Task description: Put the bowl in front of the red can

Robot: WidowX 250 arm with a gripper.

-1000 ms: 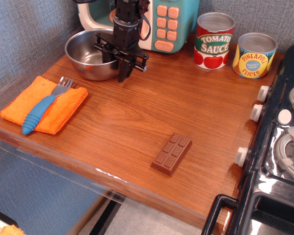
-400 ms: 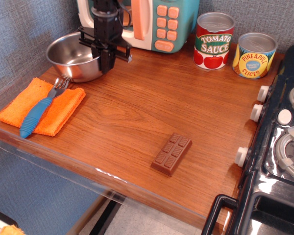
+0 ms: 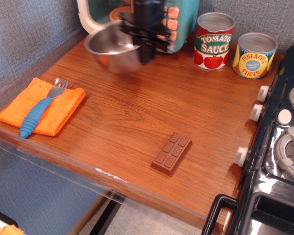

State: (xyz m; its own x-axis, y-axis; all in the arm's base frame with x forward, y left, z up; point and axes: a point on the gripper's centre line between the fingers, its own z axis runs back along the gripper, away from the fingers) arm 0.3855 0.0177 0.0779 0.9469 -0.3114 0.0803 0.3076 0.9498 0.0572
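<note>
Bowl, blurred and seemingly raised off the table, hangs by its right rim from the tool, clamped there for carrying; red can waits rightward, bare wood before it.

Silver bowl gleaming over brown wood-grain desk!
Red can with green band; orange cloth, blue-handled fork.

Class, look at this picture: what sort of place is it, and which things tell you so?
Probably a toy play kitchen: a wooden counter beside a stove with knobs, food cans such as the red can, and a toy microwave.
</note>
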